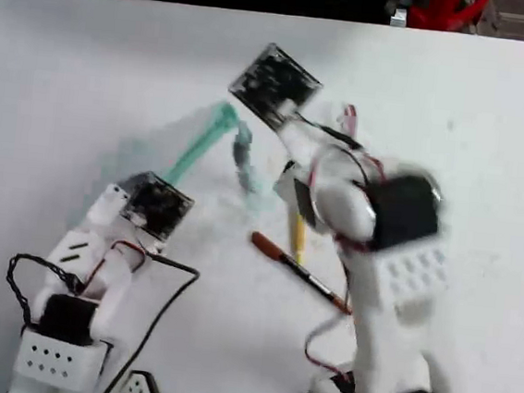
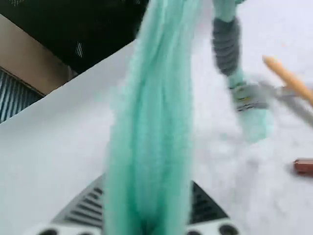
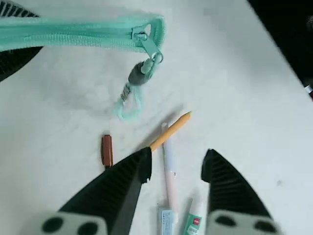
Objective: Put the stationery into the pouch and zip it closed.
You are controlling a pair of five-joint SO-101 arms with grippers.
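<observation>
Pouch (image 1: 195, 151) gripped at one end by the closed jaws of the left gripper (image 1: 172, 183), stationery not yet packed
Jaws of the right gripper (image 3: 177, 157) are spread above a yellow pencil (image 3: 171, 129) and pale pen (image 3: 169, 171) lying on the bench (image 1: 89, 68) near the pouch; grasping one is judged the step in hand, calling for a descent and closing. Whether the zip (image 3: 139, 36) is open cannot be told

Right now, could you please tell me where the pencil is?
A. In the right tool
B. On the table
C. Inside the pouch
B: the pencil lies on the table, outside the pouch, and the right tool above it is open and holds nothing.
</observation>
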